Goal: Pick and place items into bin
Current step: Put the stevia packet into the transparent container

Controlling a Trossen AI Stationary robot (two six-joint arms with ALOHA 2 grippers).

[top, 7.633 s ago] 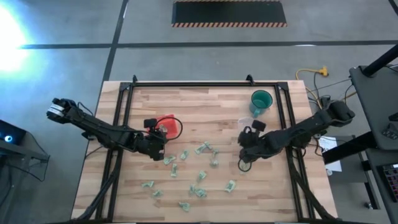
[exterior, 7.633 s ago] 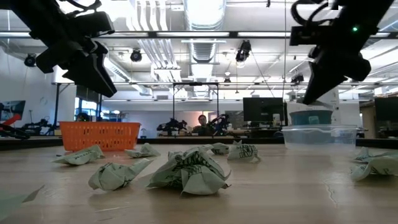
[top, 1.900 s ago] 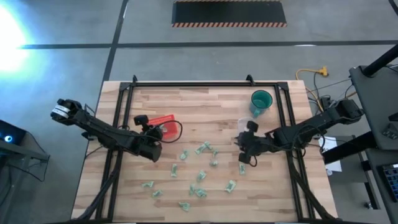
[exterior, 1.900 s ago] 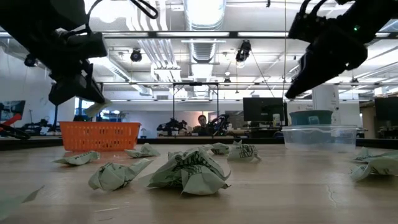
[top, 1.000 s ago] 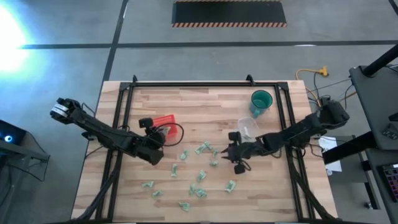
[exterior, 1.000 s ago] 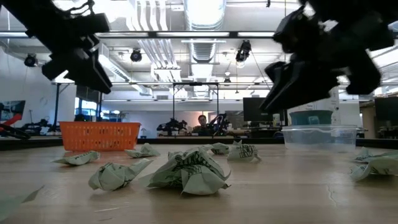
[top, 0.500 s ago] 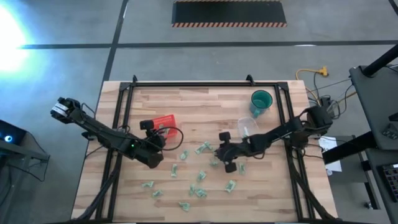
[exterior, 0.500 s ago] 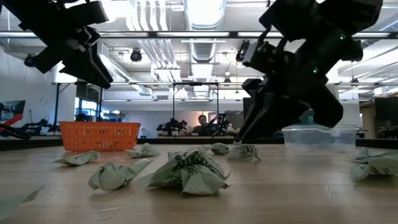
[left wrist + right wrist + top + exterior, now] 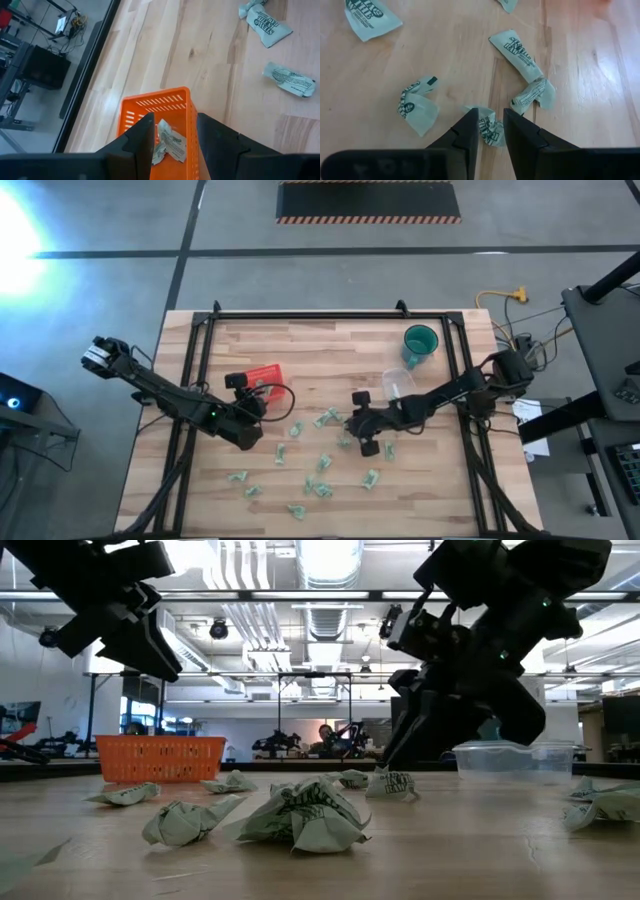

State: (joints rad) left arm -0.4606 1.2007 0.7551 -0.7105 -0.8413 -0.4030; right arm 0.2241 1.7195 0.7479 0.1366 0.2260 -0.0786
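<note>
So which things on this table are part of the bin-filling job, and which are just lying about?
Part of the job:
- small crumpled pale green-and-white wrappers scattered over the wooden table
- orange slotted plastic basket, with wrappers already inside
- right claw, down over one wrapper
- left claw, above the basket

Just lying about:
- teal round cup
- clear plastic tub

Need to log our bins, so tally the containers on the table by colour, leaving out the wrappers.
Orange basket: 1
Teal cup: 1
Clear tub: 1
Total: 3
</note>
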